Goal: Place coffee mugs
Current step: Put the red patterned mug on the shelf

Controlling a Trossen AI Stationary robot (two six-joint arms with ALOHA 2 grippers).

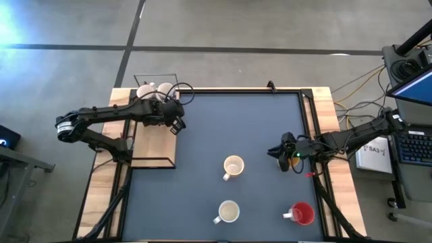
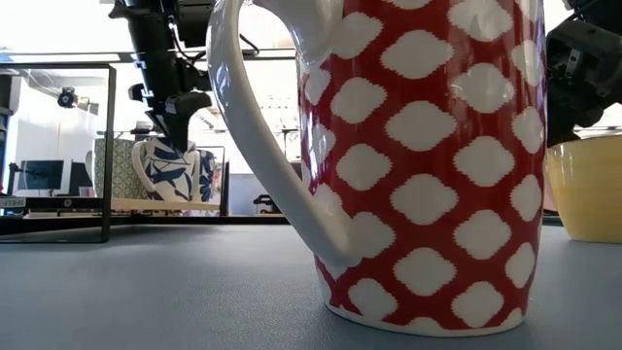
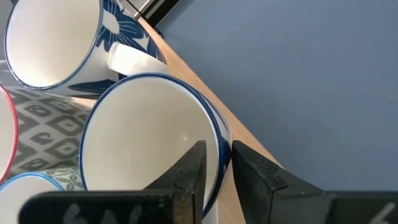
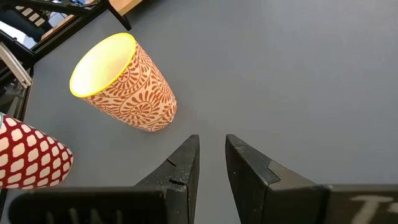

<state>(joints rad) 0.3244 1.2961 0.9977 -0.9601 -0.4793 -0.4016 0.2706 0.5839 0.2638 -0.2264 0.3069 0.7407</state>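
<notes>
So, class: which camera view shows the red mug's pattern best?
The low view: the red mug fills the picture, white patches and handle clear. The high view shows only its red inside from above; the right wrist view catches one edge; the left wrist view misses it.

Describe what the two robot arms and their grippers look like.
Both arms are dark, jointed tubes with cabling along them. The left gripper has two flat black fingers with angular, wedge-shaped tips. The right gripper has the same pair of black tapered fingers, and a small green light shows near it in the high view. A pale band rings the left arm's elbow joint.
</notes>
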